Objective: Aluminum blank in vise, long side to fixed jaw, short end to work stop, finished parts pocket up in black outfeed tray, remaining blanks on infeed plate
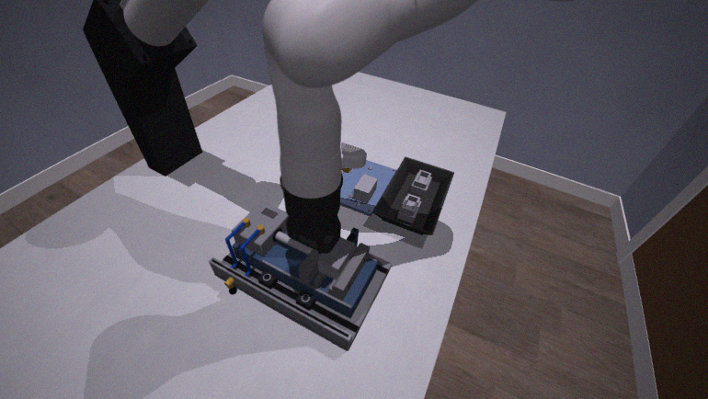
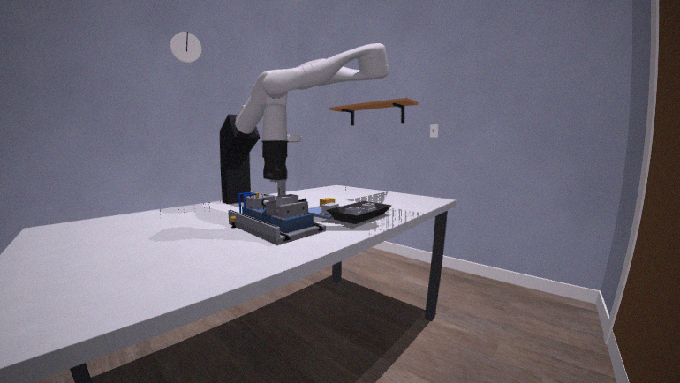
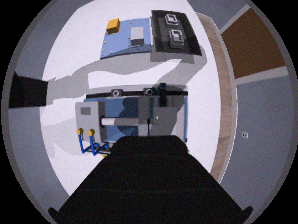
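The vise (image 1: pixel 297 277) stands in the middle of the table, with its hose-side jaw (image 1: pixel 260 225) at the left and the fixed jaw (image 1: pixel 349 269) at the right. My gripper (image 1: pixel 317 255) is shut and empty. It reaches straight down into the gap between the jaws, as the side view (image 2: pixel 281 190) also shows. A gray block between the jaws is mostly hidden by my fingers and wrist. The black outfeed tray (image 1: pixel 414 193) holds two pocketed finished parts (image 1: pixel 422 179) (image 1: pixel 410 203), pockets up. The blue infeed plate carries a gray blank (image 1: pixel 365 187) and a yellow brass blank (image 3: pixel 113 26).
The arm's black base column (image 1: pixel 143 94) stands at the back left of the table. The infeed plate and the tray lie side by side just behind the vise. The table's right edge runs close past the tray.
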Controlling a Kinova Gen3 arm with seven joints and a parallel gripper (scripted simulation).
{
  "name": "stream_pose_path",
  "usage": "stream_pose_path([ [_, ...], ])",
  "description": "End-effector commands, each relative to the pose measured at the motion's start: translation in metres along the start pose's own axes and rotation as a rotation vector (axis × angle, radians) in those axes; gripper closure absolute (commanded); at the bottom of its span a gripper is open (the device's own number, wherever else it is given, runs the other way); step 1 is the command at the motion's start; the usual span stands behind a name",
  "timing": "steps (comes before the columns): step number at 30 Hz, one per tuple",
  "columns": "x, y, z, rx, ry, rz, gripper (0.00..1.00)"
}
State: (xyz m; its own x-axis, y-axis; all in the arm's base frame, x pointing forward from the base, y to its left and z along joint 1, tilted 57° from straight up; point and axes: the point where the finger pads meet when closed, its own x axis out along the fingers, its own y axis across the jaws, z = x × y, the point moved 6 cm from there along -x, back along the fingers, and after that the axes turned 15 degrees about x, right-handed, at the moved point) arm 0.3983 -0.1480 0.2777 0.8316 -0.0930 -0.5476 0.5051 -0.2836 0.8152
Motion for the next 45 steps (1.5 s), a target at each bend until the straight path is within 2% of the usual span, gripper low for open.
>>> stream_pose_path([
  [1,-0.0012,0.0037,-0.0010,0.003,0.003,0.006,1.00],
  [34,-0.0012,0.0041,-0.0010,0.003,0.003,0.006,1.00],
  [45,-0.0018,-0.0029,-0.0002,0.007,0.002,0.003,1.00],
])
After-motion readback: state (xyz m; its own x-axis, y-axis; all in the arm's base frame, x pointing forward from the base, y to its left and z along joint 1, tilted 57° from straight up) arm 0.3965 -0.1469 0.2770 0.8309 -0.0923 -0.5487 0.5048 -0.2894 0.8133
